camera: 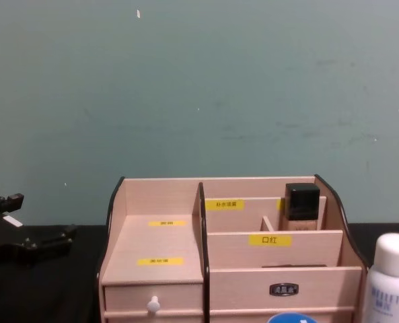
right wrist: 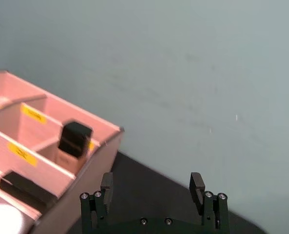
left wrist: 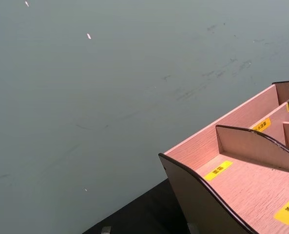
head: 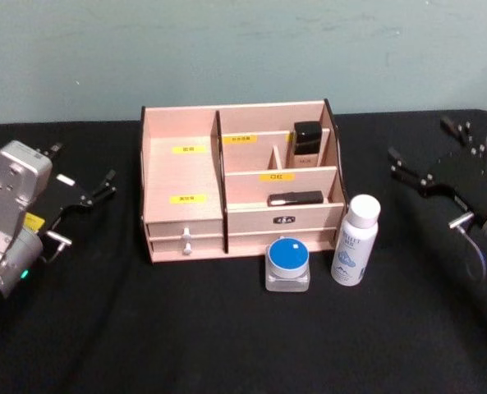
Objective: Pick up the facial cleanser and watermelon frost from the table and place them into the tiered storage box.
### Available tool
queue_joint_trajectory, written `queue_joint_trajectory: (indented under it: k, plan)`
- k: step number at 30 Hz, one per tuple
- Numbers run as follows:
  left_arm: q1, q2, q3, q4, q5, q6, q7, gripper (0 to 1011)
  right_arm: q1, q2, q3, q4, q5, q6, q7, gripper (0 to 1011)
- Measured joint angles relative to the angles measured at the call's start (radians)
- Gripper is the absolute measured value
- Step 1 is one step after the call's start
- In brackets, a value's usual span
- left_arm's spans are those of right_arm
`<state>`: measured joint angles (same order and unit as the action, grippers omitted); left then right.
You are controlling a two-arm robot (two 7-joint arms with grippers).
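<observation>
The tiered storage box (head: 169,172) stands at the centre of the table (head: 227,353), toward 12 o'clock, with its drawer front facing 6 o'clock.

The watermelon frost (head: 288,264) stands upright on the table at the 6 o'clock side of the box, just in front of the right half of the box front. In the chest view its blue lid (camera: 292,318) shows at the lower edge. The facial cleanser (head: 356,240) stands upright at the 3 o'clock side of the jar, just beside it and apart from it, near the front right corner of the box. Both items are outside the box.

Box contents: a beige bottle with a black cap (head: 306,144) stands in the rear right compartment. A flat black item (head: 296,198) lies in the middle right tier.

The left claw (head: 83,168) is positioned at 9 o'clock of the box, well apart from it, above the table. Its fingers are spread and hold nothing.

The right claw (right wrist: 151,187) is positioned at 3 o'clock of the box, well apart from the cleanser. Its fingers (right wrist: 106,184) are spread wide and hold nothing.
</observation>
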<state>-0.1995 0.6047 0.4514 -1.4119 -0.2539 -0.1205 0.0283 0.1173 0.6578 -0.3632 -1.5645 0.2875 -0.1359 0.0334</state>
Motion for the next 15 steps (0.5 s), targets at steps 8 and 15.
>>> queue_joint_trajectory:
  k: [8, 15]
  plan:
    - [0.0, 0.0, 0.0, 0.0, 0.0, 0.0, 0.0, 1010, -0.095, 0.077, 0.05, -0.199, 0.004, 0.036, 0.026, 1002]
    - [0.0, 0.0, 0.0, 0.0, 0.0, 0.0, 0.0, 1010, -0.197, 0.123, 0.085, -0.345, 0.031, 0.074, 0.052, 1002]
